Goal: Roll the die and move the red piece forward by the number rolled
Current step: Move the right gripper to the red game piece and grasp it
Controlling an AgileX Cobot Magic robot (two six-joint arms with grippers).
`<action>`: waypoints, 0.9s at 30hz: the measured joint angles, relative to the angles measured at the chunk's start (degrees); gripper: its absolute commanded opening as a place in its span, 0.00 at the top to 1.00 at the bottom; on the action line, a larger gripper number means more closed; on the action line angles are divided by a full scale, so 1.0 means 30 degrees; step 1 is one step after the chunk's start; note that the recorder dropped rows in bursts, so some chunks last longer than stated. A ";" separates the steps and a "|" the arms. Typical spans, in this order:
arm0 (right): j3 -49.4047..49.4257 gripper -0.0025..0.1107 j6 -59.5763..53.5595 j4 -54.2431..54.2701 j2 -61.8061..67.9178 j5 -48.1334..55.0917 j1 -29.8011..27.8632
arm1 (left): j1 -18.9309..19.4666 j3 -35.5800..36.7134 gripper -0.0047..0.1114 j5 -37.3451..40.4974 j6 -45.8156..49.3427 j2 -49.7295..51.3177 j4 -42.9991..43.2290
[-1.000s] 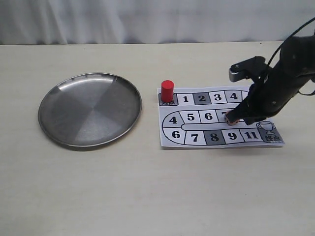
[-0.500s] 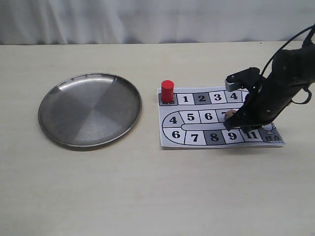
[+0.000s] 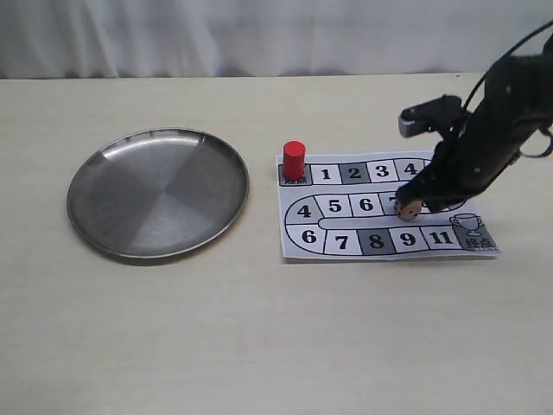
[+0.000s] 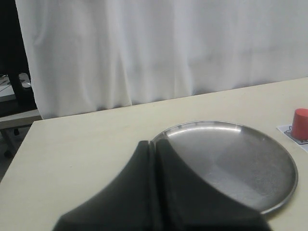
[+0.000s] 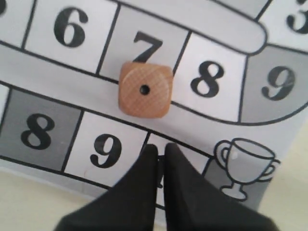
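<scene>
Counting one die [image 5: 145,89], one red piece [image 3: 294,160], one steel plate [image 3: 158,194], one numbered board [image 3: 343,243]. Right gripper [image 5: 159,149] is pinched together, empty; the die lies on square 7 just beyond it. Left gripper [image 4: 154,144] likewise. The red piece stands beside square 1.

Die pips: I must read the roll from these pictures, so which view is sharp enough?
Right wrist view: the die is sharp and evenly lit, one pip on top. Exterior view: the die is too small to read. Left wrist view: no die, only soft sheen on the plate.
</scene>
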 measured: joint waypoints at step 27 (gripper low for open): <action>-0.8601 0.27 0.1266 0.2246 0.4401 -0.3160 0.5332 | 0.0000 0.0000 0.96 0.0000 0.0000 0.0000 0.0000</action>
